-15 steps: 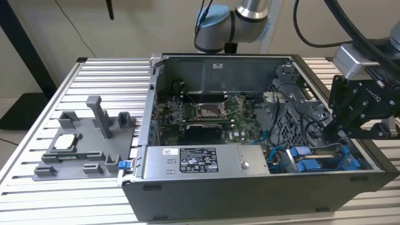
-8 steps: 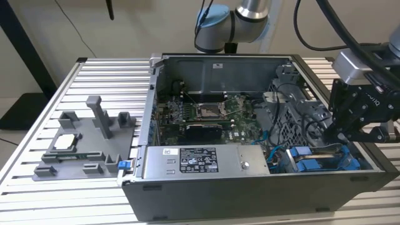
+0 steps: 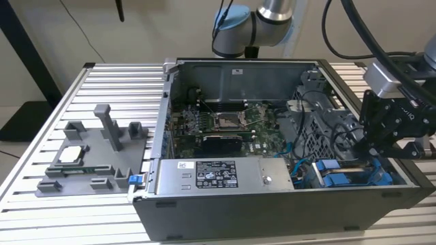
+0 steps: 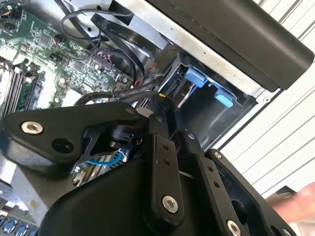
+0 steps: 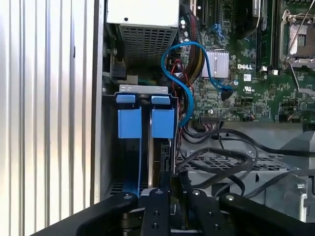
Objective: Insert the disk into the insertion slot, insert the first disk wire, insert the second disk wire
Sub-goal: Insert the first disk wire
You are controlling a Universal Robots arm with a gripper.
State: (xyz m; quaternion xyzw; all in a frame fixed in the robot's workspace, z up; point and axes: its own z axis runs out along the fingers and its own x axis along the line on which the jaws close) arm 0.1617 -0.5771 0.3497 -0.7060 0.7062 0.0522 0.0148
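Two blue-fronted drive carriers stand side by side in the bay of the open computer case (image 3: 272, 214). The disk (image 5: 163, 123) is the one nearer the motherboard, seated in its insertion slot (image 5: 147, 88); its blue front (image 3: 337, 179) also shows in the exterior view. My gripper (image 5: 172, 189) hangs over the disk's rear end at the exterior view's right (image 3: 373, 151). Its black fingers (image 4: 156, 123) are drawn together on a thin black disk wire (image 4: 118, 96) at the tips. The wire's connector end is hidden behind the fingers.
The other blue-fronted drive unit (image 5: 129, 122) sits beside the disk, against the case wall. A blue cable (image 5: 184, 73) and black cables (image 5: 221, 162) loop over the drive cage. The power supply (image 3: 225, 174) and motherboard (image 3: 225, 122) fill the case. A grey fixture (image 3: 89, 158) sits on the slatted table.
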